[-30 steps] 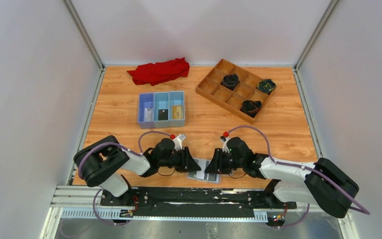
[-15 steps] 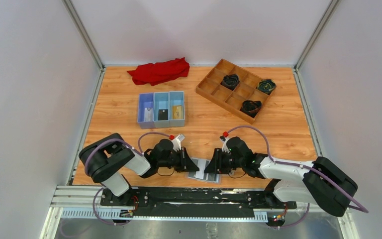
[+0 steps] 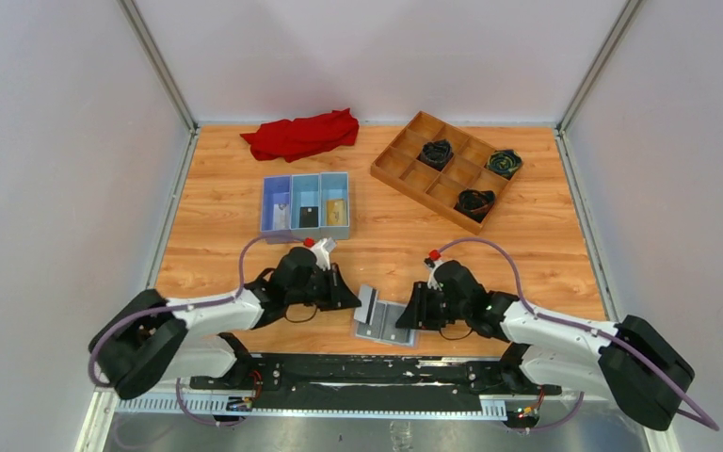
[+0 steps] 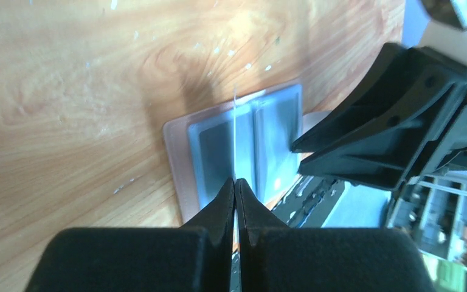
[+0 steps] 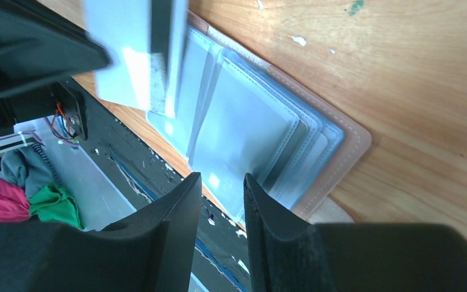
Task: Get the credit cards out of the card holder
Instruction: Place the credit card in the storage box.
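Wood-grain table (image 3: 215,202), white walls (image 3: 386,56) on 3 sides. Holder (image 3: 388,326) lay open, grey side up, at table's near edge btw. the arms. L gripper (image 4: 235,181) pinched a pale card (image 3: 365,302) upright, above holder's left panel. R gripper (image 5: 222,179) had fingers slightly apart over holder's right edge.

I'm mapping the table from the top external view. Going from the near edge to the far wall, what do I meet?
card holder → blue tray → red cloth. The wooden grid tray is left out: its depth overlaps the tray and the cloth.
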Action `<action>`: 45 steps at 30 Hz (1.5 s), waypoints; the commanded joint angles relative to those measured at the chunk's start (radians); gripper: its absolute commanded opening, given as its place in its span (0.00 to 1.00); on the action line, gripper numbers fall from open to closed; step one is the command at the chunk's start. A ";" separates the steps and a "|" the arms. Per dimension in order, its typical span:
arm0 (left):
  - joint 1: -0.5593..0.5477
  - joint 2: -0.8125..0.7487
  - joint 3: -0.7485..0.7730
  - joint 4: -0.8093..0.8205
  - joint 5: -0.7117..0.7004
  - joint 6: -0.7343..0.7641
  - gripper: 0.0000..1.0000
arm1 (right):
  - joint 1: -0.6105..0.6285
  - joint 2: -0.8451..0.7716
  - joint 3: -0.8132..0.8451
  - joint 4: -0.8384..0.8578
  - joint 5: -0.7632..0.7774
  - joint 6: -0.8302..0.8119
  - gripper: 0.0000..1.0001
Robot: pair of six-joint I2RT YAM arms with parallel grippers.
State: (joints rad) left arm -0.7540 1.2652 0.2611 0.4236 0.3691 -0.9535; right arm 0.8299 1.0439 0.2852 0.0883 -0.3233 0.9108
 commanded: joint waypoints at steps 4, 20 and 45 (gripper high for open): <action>0.008 -0.250 0.415 -0.926 -0.342 0.338 0.00 | -0.009 -0.056 0.096 -0.295 0.129 -0.127 0.36; 0.098 -0.033 1.044 -1.489 -0.981 0.561 0.00 | -0.038 -0.141 0.236 -0.496 0.402 -0.199 0.47; 0.251 0.475 1.265 -1.496 -1.247 0.591 0.00 | -0.241 0.111 0.579 -0.806 0.529 -0.145 0.50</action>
State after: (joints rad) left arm -0.5163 1.6611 1.4906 -1.0668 -0.8215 -0.3237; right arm 0.6140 1.1179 0.8162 -0.6415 0.1944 0.7628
